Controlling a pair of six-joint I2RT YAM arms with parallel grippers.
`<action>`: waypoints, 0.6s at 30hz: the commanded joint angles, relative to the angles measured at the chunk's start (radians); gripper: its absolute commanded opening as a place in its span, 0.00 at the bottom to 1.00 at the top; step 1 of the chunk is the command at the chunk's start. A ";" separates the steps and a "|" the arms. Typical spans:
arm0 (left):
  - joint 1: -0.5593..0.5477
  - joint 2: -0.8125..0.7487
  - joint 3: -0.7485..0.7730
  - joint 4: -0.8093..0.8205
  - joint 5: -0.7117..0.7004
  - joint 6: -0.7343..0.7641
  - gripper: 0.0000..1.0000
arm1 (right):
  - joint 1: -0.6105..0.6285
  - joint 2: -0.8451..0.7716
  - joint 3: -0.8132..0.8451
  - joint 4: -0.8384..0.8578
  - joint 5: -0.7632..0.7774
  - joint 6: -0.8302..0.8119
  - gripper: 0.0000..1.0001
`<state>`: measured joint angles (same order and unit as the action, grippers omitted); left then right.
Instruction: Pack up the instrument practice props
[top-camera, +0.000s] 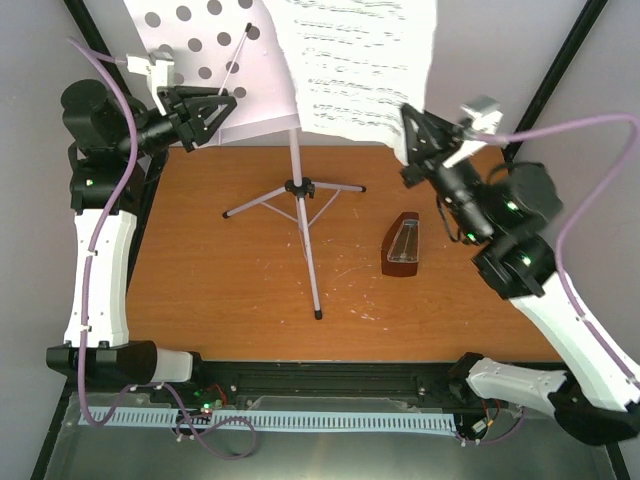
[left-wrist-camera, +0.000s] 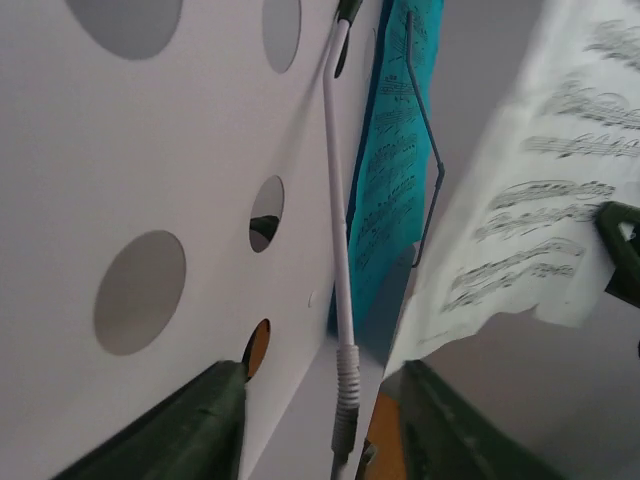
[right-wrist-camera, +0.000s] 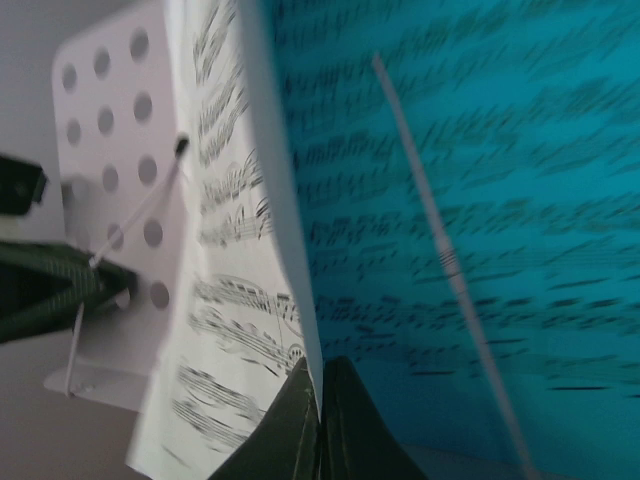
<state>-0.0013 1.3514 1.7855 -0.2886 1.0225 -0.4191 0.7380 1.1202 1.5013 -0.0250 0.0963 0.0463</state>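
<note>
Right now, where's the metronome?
Top view: the metronome stands upright on the table's right half, just right of the stand's legs, with nothing touching it.

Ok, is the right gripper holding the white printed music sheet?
Yes, the right gripper is pinched shut on the edge of the white printed music sheet.

Seemingly wordless notation on white sheet (top-camera: 360, 60)
</note>
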 joint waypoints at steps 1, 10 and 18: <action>-0.003 -0.019 -0.012 0.010 0.026 -0.021 0.48 | -0.003 -0.126 -0.105 0.026 0.049 -0.019 0.03; -0.003 -0.115 -0.100 0.015 -0.036 0.015 0.88 | -0.003 -0.325 -0.218 -0.140 -0.122 0.071 0.03; -0.003 -0.425 -0.419 0.206 -0.298 0.059 0.99 | -0.003 -0.452 -0.429 -0.283 -0.298 0.257 0.03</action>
<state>-0.0021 1.0756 1.4914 -0.2317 0.8795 -0.3923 0.7380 0.7212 1.1950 -0.2256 -0.0921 0.1757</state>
